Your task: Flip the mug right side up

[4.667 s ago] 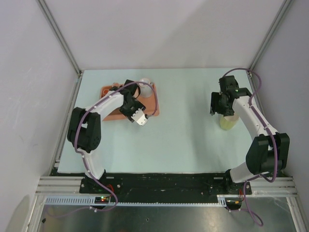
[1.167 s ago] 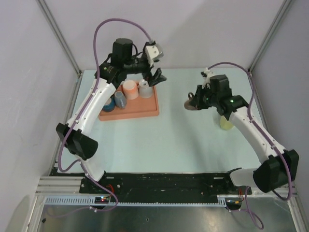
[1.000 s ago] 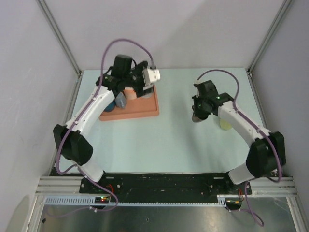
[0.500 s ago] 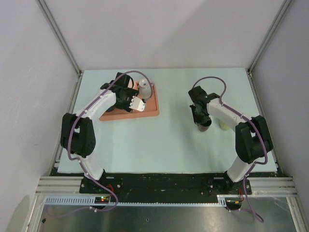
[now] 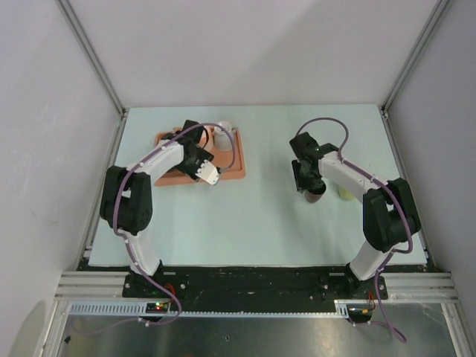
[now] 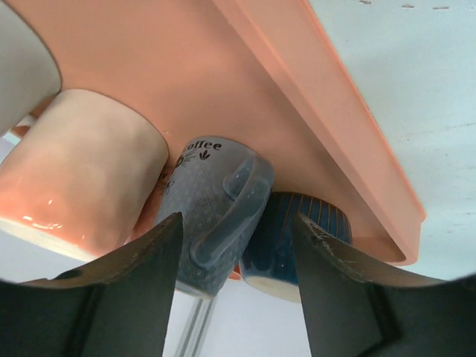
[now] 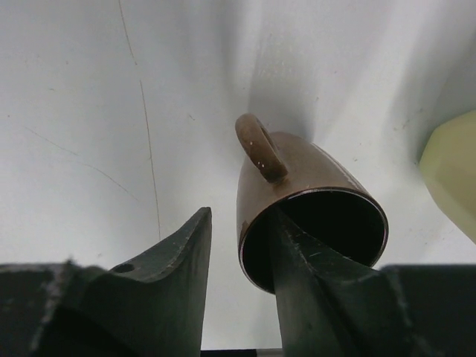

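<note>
A brown mug (image 5: 316, 193) stands on the table with its opening up; in the right wrist view (image 7: 312, 201) its mouth faces the camera and its handle points away. My right gripper (image 5: 309, 181) (image 7: 239, 220) is open: one finger reaches inside the mug, the other stands outside the wall with a gap. My left gripper (image 5: 192, 155) (image 6: 236, 220) is open low over the orange tray (image 5: 232, 171), its fingers either side of a grey-blue "Coffee" mug (image 6: 216, 216).
The tray (image 6: 312, 97) also holds a dark blue striped cup (image 6: 306, 232), a pink mug (image 6: 82, 171) and a white cup (image 5: 222, 134). A pale yellow-green object (image 5: 344, 193) (image 7: 455, 171) sits just right of the brown mug.
My right arm has brought the brown mug down onto the table and now moves slowly. My left arm has swung down from high over the tray to its near side.
</note>
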Motion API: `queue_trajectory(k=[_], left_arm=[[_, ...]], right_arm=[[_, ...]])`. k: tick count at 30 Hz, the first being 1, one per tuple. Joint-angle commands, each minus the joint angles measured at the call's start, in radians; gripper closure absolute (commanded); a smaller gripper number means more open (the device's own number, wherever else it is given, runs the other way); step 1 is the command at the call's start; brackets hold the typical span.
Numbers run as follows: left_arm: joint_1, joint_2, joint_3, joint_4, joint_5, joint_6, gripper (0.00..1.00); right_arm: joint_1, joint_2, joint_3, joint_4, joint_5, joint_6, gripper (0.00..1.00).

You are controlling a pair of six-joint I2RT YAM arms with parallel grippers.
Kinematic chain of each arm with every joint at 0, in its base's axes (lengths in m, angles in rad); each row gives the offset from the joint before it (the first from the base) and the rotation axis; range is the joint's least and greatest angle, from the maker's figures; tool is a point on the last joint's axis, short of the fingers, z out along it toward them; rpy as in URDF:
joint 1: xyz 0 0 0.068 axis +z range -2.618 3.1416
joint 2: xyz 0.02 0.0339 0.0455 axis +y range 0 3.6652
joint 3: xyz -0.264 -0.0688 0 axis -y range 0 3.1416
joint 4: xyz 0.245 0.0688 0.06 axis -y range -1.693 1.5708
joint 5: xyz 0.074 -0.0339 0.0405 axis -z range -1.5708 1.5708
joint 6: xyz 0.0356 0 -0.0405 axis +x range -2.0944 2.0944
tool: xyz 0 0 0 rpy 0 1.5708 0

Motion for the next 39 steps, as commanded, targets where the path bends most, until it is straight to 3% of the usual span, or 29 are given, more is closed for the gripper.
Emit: queue_trajectory(k=[1, 6, 13, 17, 20, 25, 33, 35, 39], left_arm=[[0.012, 0.019, 0.021, -0.003, -0.056, 0.081, 0.38], [0.015, 0.040, 0.028, -0.002, -0.074, 0.116, 0.53], [-0.003, 0.003, 0.034, -0.001, -0.001, 0.102, 0.96], [-0.028, -0.036, 0.068, -0.003, 0.079, 0.019, 1.00], [-0.045, -0.065, 0.144, -0.003, 0.204, -0.189, 1.00], [-0.060, -0.113, 0.296, -0.016, 0.453, -0.693, 1.00], [-0.066, -0.126, 0.578, -0.026, 0.928, -1.450, 1.00], [-0.081, -0.117, 0.640, -0.025, 0.993, -1.575, 1.00], [-0.118, -0.113, 0.725, -0.024, 1.060, -1.680, 1.00]], right_arm=[[0.003, -0.084, 0.004, -0.007, -0.007, 0.013, 0.57], [0.003, -0.128, 0.004, -0.022, -0.053, 0.003, 0.53], [0.001, -0.186, 0.005, -0.028, -0.110, -0.009, 0.47], [-0.003, -0.224, 0.023, -0.044, -0.135, -0.012, 0.38], [-0.017, -0.262, 0.045, -0.058, -0.163, -0.012, 0.28], [-0.044, -0.372, 0.055, 0.006, -0.251, -0.013, 0.03], [-0.039, -0.479, 0.056, 0.388, -0.682, 0.084, 0.01], [-0.028, -0.482, 0.055, 0.517, -0.772, 0.146, 0.00], [-0.010, -0.461, 0.055, 0.720, -0.850, 0.238, 0.01]])
